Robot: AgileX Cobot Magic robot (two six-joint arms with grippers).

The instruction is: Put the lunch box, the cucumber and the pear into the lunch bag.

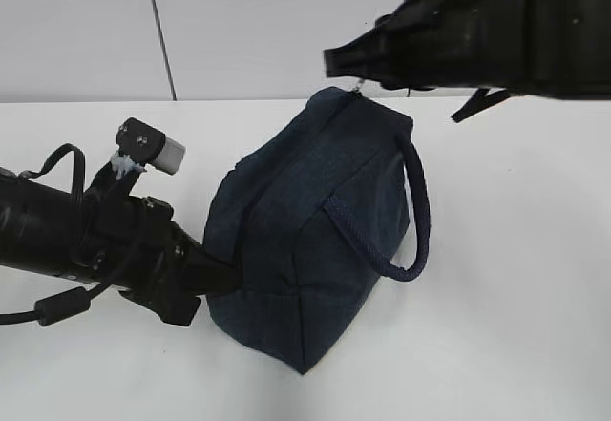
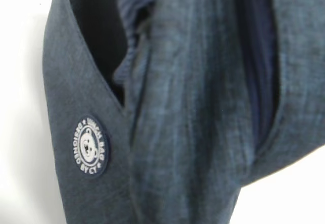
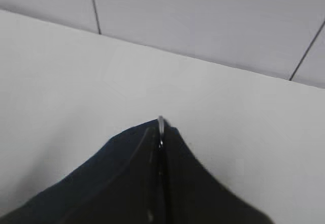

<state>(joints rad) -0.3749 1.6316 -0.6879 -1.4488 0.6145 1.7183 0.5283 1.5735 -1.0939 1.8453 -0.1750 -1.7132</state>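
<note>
The dark navy lunch bag [image 1: 305, 221] stands tilted in the middle of the white table, with its looped handle [image 1: 420, 211] hanging on the right. My left gripper [image 1: 218, 276] presses into the bag's lower left side and looks shut on its fabric. The left wrist view is filled by bunched bag fabric [image 2: 193, 107], and no fingers show there. My right gripper [image 1: 348, 66] is above the bag's top corner, shut on the metal zipper ring [image 3: 160, 121], which also shows in the exterior view [image 1: 360, 87]. The lunch box, the cucumber and the pear are out of view.
A round bear badge [image 2: 90, 147] is sewn on the bag's side. The white table [image 1: 516, 326] runs to a pale panelled wall [image 1: 239, 20] at the back.
</note>
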